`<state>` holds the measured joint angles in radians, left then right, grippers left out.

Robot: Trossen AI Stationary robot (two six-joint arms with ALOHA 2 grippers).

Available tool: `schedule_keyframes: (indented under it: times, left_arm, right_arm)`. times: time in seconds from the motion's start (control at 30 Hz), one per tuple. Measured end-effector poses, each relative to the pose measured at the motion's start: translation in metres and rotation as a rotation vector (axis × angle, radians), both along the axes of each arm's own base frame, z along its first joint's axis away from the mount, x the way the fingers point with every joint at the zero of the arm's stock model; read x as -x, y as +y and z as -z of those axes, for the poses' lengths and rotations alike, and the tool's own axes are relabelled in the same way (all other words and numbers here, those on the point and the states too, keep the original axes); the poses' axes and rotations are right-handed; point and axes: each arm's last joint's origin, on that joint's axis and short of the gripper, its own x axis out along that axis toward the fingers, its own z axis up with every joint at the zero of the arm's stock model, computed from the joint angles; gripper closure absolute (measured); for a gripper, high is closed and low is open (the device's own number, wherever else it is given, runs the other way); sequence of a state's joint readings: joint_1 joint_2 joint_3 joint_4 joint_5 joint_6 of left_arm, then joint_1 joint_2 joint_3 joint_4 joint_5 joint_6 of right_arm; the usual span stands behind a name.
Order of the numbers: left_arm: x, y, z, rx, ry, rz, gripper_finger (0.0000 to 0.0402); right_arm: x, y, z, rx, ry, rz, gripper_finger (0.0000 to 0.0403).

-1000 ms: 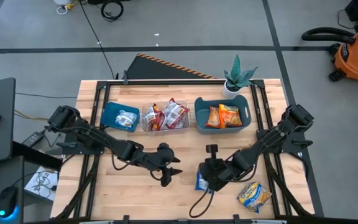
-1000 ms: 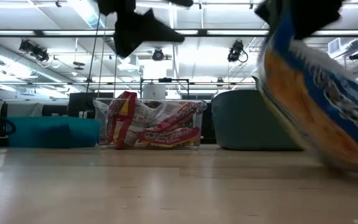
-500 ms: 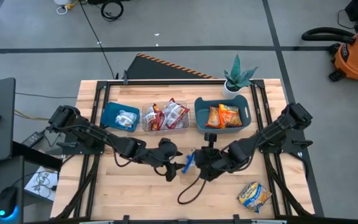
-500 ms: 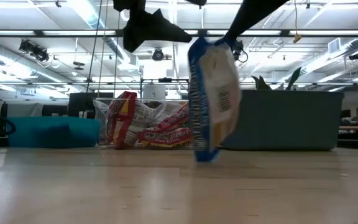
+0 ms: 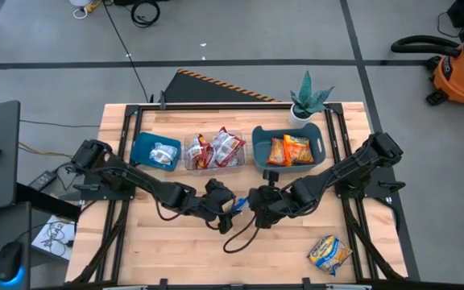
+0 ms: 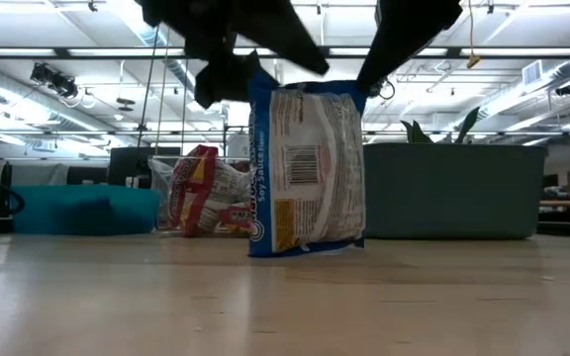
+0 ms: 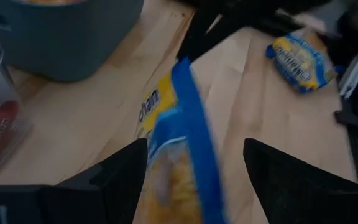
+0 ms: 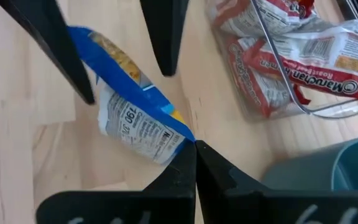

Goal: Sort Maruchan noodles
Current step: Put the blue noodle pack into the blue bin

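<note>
Mid-table: right gripper (image 5: 254, 203) is pinching a blue-and-yellow noodle packet (image 6: 306, 168) by its edge, hanging it upright. Left gripper (image 5: 225, 201) is straddling the packet's other edge, fingers (image 7: 120, 176) spread. Beyond: red packets (image 5: 214, 148) are sitting in the clear tub (image 5: 190, 163).

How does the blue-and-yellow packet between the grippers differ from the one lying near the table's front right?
The held packet hangs upright above the table, pinched in the right gripper, with the open left gripper around it; the loose packet lies flat on the table, untouched. The held packet shows its printed back to the low view; the loose packet shows its yellow front. Both are blue-and-yellow packets.
</note>
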<state>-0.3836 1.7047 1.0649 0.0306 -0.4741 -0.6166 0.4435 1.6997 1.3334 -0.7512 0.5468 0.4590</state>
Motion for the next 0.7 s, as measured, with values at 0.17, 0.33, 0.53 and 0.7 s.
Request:
schedule_keyframes:
  times: [0.17, 0.33, 0.53, 0.7]
  left_arm:
    - [-0.004, 0.0, 0.009, -0.008, 0.012, -0.008, 0.0127]
    - [-0.005, 0.005, 0.011, -0.013, 0.03, -0.017, 0.0127]
    - [-0.005, 0.014, 0.016, 0.022, 0.107, 0.03, 0.014]
    - [-0.004, 0.015, 0.018, 0.044, 0.143, 0.064, 0.0189]
  right_arm:
    - [-0.001, 0.001, -0.001, -0.006, -0.015, -0.006, 0.0398]
    - [-0.003, 0.001, -0.001, -0.031, -0.025, -0.017, 0.0398]
    - [-0.006, 0.005, -0.003, -0.052, -0.046, -0.051, 0.0396]
    - [-0.006, 0.005, -0.003, -0.052, -0.041, -0.06, 0.0395]
